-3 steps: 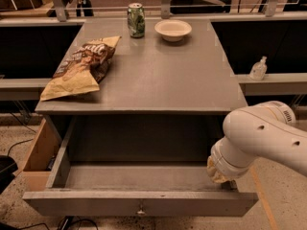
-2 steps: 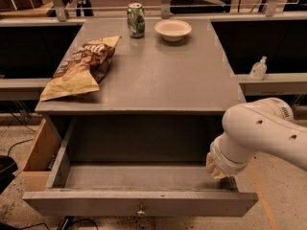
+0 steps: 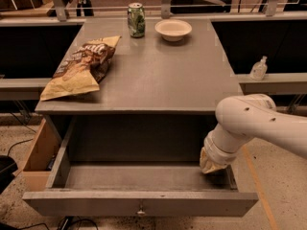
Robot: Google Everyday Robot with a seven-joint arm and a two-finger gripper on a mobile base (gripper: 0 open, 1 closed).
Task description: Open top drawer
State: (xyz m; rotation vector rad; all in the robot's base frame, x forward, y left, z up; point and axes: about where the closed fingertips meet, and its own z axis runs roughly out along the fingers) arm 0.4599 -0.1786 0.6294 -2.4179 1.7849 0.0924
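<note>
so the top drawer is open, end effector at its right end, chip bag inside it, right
No: the camera view shows the chip bag on the tabletop, left side, not in the drawer. The top drawer is open, with the end effector down at its right end.

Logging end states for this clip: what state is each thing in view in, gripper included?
top drawer: open, pulled well out from under the table top.
gripper: low in the drawer's right front corner.
chip bag: lying flat on the table top, left side.
can: upright, at the back.
bowl: upright, right of the can, apart from it.
bottle: upright on the right-hand ledge.
</note>
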